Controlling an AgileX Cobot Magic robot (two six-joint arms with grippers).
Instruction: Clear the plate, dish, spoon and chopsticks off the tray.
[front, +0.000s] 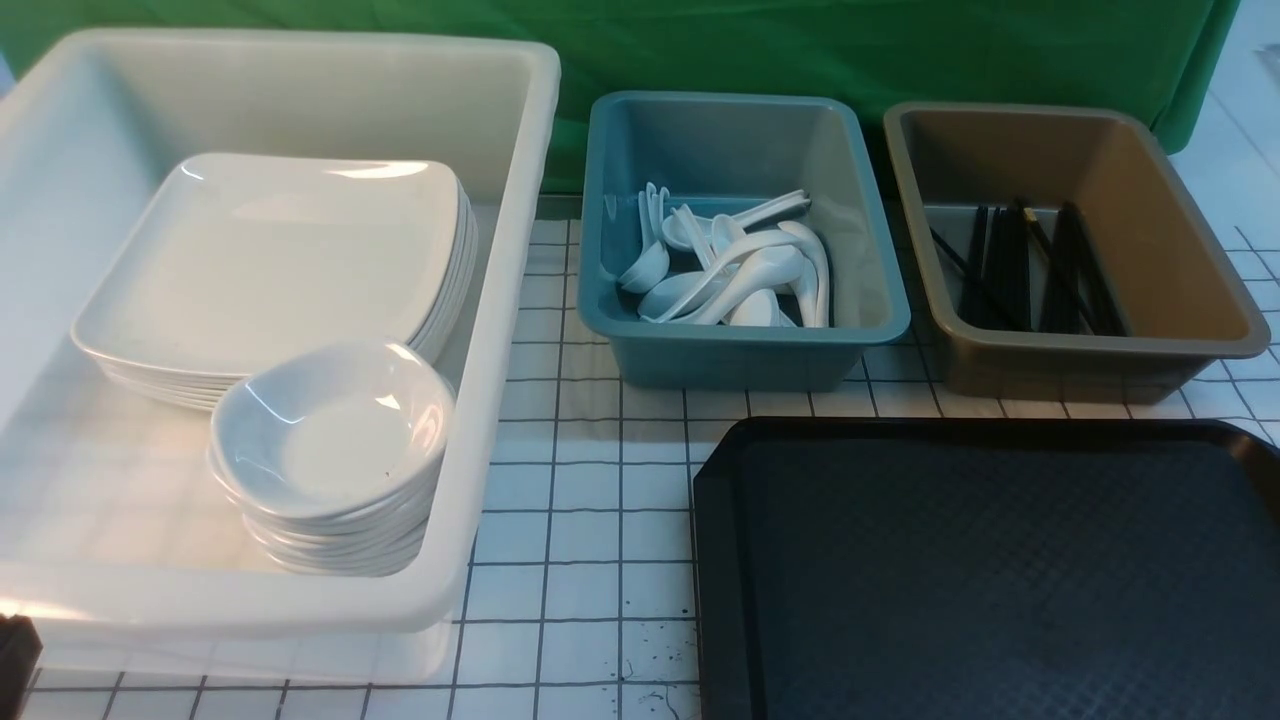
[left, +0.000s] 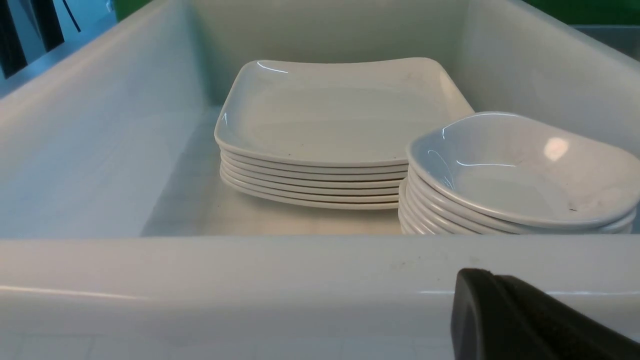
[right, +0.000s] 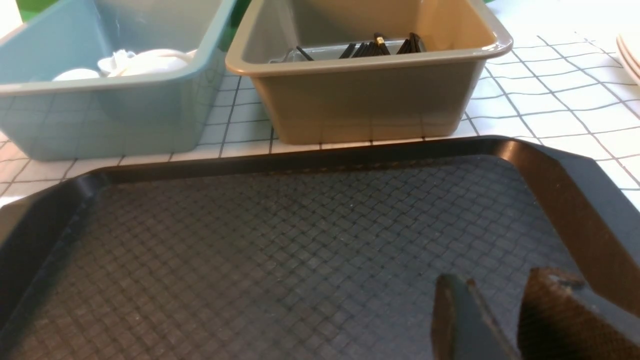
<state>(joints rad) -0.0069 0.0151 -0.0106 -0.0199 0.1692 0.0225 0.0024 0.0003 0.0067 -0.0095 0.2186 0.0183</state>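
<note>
Tray (front: 985, 570) at lower right bare — left gripper (left: 505, 320) clenched empty, right gripper (right: 505, 320) released over it; risk: false re-grasp scraping tray.

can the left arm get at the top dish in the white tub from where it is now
Probably yes. The left gripper sits shut just outside the white tub, and the stack of dishes lies right behind that wall with nothing over it. It would have to lift over the rim and open.

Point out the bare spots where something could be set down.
The black tray shows nothing on it. The white tub has bare floor left of its plates and dishes. The blue bin of spoons and brown bin of chopsticks are crowded.
</note>
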